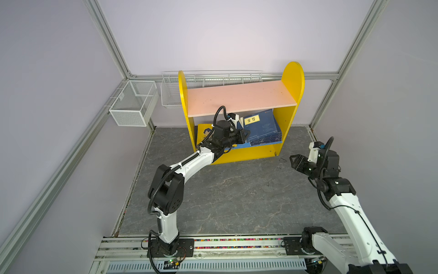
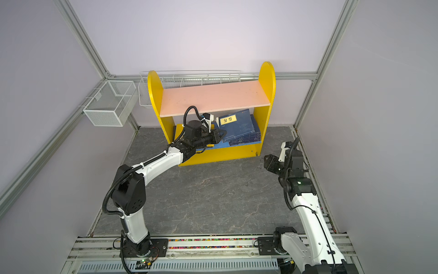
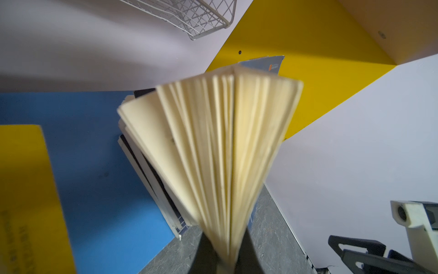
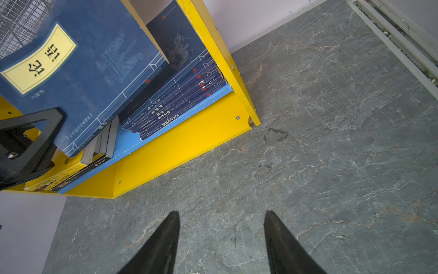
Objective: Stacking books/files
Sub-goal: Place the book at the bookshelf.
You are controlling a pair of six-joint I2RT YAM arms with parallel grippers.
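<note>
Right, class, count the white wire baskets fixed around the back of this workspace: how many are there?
2. A mesh basket hangs left of the yellow bookshelf; a longer wire basket sits behind the bookshelf, partly hidden by it.

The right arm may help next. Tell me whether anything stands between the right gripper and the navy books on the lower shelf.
Nothing visible does. The right gripper hangs open over floor, and the spines of the navy books face it unobstructed. The shelf's yellow side panel only flanks them.
</note>
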